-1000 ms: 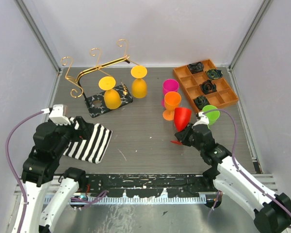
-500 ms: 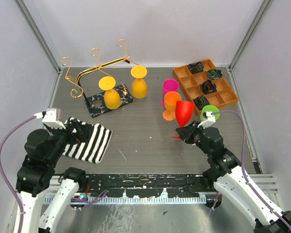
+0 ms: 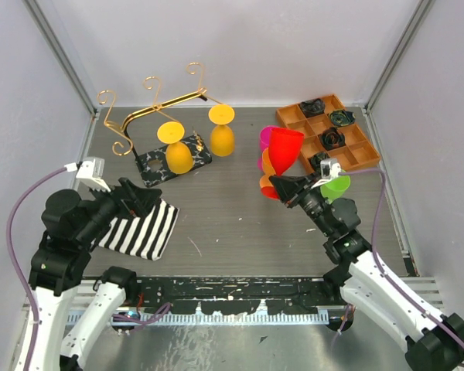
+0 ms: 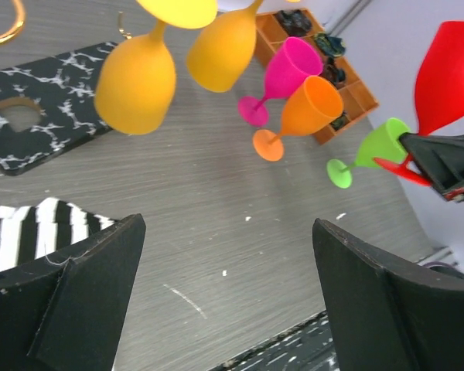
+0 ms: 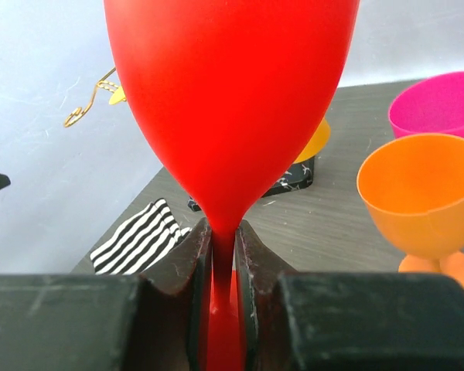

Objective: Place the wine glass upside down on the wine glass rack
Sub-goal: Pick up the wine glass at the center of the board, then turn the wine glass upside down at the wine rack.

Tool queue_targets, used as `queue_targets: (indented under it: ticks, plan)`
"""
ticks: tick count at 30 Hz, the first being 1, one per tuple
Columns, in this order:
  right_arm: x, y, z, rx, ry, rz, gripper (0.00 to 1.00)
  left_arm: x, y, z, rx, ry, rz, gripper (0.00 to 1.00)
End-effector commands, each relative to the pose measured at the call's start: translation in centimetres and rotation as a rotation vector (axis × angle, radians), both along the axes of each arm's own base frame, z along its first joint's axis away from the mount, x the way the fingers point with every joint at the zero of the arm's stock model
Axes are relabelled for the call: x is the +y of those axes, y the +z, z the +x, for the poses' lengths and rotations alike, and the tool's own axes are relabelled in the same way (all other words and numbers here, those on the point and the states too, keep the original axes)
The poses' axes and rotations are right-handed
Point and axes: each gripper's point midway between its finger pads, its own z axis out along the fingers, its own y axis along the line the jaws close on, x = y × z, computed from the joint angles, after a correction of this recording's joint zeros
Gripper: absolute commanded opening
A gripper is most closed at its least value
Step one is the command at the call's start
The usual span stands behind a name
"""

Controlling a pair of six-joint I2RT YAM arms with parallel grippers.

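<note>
Red glass (image 3: 284,148) is the one we must hang. Our right gripper (image 5: 223,255) has its jaws narrow, pinched on the thin stem. It holds the red glass up off the table, bowl on top and a bit tilted. That spot is well to the right of the rack (image 3: 156,104), close to the pink glass (image 3: 269,137) and the orange glass (image 3: 269,164).

Two yellow glasses (image 3: 178,153) hang upside down from the rack's gold bar. Our left gripper (image 4: 224,286) has its jaws wide and holds nothing. It waits in front of the rack, by the striped cloth (image 3: 143,228).

We think the step in hand is the carry: the red glass is picked up but not hung yet. Next we need to bring it over to the rack and flip it so the bowl points down. Then the stem must slide into a free part of the bar, with the foot resting on top. The left end of the bar looks free, but from above we cannot be sure. We must not bump the yellow glasses.
</note>
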Motion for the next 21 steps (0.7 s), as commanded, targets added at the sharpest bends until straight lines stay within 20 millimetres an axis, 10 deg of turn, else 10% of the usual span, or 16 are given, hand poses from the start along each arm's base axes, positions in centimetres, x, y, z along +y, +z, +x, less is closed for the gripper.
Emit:
queue_targets:
  ticks: [1,21]
  plan:
    - [0.6,4.0,-0.2,-0.248,0.029,0.039,0.01,-2.7,3.0,0.5,-0.046,-0.099,-0.16,0.96]
    - [2.8,10.8,-0.2,-0.691,0.112,0.24,0.01,-14.7,4.5,3.2,-0.05,-0.244,-0.366,0.91]
